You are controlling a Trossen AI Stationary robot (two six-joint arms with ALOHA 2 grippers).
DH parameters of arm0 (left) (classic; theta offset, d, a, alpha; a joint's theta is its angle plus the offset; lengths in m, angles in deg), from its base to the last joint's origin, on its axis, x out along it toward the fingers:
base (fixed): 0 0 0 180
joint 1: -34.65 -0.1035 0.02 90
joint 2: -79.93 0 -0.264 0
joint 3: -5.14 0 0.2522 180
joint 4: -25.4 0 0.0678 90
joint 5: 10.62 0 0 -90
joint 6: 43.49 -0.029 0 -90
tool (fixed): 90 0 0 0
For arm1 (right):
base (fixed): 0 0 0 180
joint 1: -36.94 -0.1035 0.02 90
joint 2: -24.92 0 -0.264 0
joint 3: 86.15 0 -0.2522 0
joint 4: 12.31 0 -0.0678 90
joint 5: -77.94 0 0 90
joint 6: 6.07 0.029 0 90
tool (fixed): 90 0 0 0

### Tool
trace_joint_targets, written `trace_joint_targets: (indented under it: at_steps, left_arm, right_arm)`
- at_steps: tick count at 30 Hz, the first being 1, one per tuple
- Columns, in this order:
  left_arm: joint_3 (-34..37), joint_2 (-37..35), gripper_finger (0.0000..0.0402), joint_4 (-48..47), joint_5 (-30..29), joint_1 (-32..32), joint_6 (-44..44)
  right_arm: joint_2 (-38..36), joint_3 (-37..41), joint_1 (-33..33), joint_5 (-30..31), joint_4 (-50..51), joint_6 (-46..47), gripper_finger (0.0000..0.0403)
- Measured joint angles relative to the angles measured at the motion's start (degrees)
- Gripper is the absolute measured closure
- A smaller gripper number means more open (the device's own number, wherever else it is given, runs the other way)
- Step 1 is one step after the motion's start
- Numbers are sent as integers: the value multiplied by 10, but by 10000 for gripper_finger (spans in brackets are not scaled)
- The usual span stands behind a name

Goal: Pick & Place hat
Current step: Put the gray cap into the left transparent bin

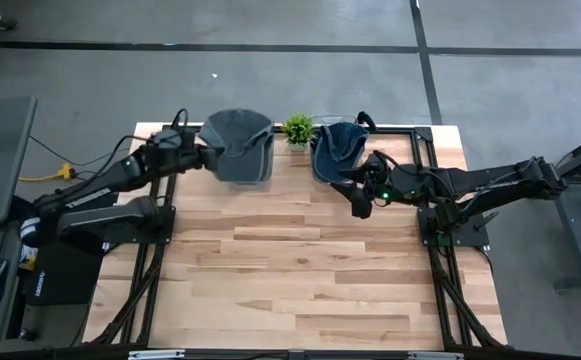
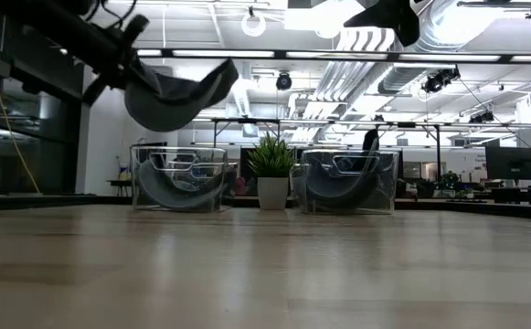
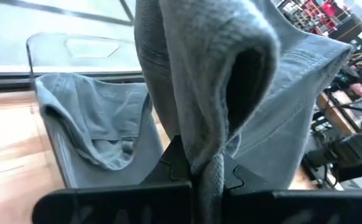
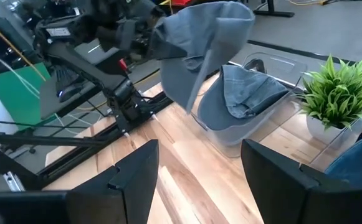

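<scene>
Hat of grey cloth hangs clenched in the left gripper, lifted above the far-left clear bin, which holds another cap. Right gripper stands parted and empty beside the far-right bin. No writing is legible.

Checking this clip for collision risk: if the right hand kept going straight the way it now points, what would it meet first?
Judging by its wrist view, the open right hand points across bare table toward the clear bin holding a grey hat, below the hat held by the left hand. The bin probably comes first; depth is uncertain.
</scene>
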Motion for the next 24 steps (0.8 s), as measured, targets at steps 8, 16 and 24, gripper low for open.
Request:
trace_joint_targets:
  at_steps: [8, 16, 24]
  left_arm:
    - [0, 118, 401, 82, 105, -105, 3]
    - [-53, 222, 401, 63, 100, -121, 3]
    - [-101, 281, 401, -10, 80, -121, -12]
  right_arm:
    - [0, 0, 21, -34, 0, -35, 181]
    - [0, 0, 52, -64, 1, -59, 181]
    - [0, 0, 85, -104, 6, -86, 181]
